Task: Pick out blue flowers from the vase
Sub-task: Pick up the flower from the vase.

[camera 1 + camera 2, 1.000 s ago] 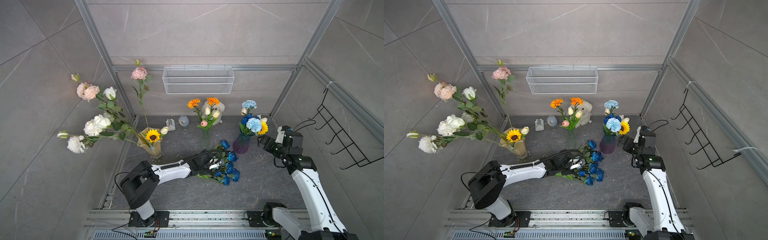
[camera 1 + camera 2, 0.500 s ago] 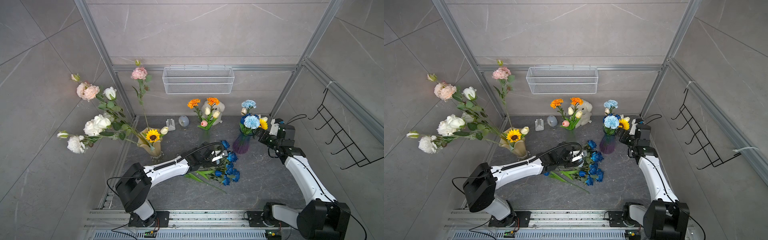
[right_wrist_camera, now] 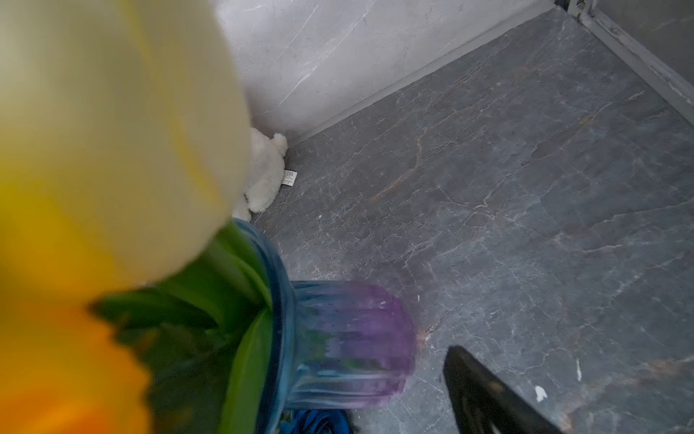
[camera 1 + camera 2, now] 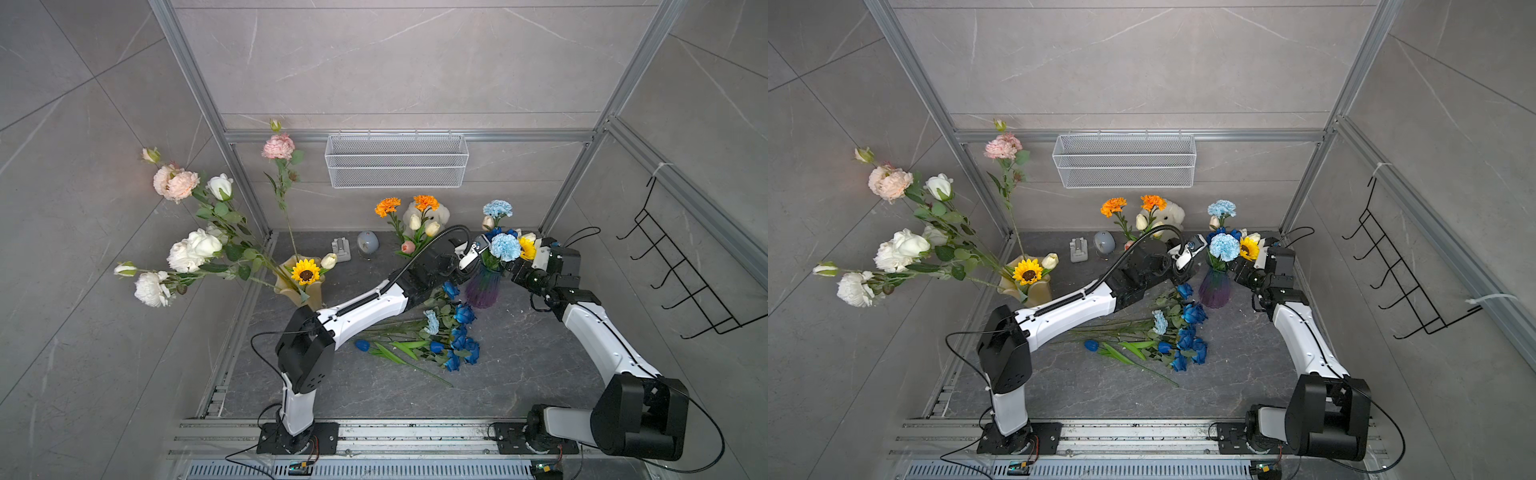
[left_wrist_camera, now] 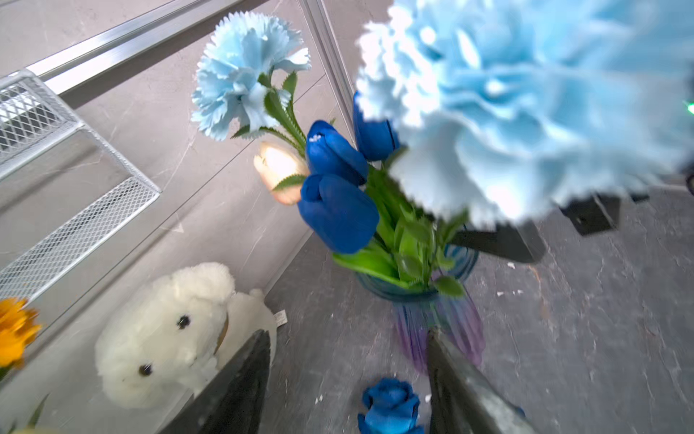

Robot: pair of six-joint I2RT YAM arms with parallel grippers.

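— Entry one: left claw?
— Left claw (image 5: 347, 332): wide, empty. Nothing lies between my fingers (image 5: 233, 387). I hold it just beside the vase (image 5: 456, 330), aimed at the stems above the rim. I judge this to be the reach for the next blue stem.

— Entry two: right claw?
— Right claw (image 4: 510, 269): at the vase's right side, near the rim. One finger (image 3: 488, 398) shows, apart from the glass. The other is hidden behind a blurred bloom (image 3: 112, 131). The jaws read as wide and grip nothing. I take it the claw is set there to steady the vase, so it does not tip when a stem is drawn.

— Entry three: blue flowers in the vase?
— Two pale carnations (image 4: 505, 246), one tall and one low. At least two deep blue tulips (image 5: 338, 214) are tucked beneath them. A sunflower (image 4: 527, 248) and a cream tulip (image 5: 278, 169) share the vase; those are not mine to take.

— Entry four: blue flowers out of it?
— A pile (image 4: 455, 336) on the floor (image 4: 519, 374), between my arms and just in front of the vase. It holds roses (image 4: 464, 313), tulips and a pale carnation, stems toward my left arm. I suppose they are laid there because either arm can reach that spot.

— Progress?
— Well along, by my reckoning; only the vase's few blues are left.
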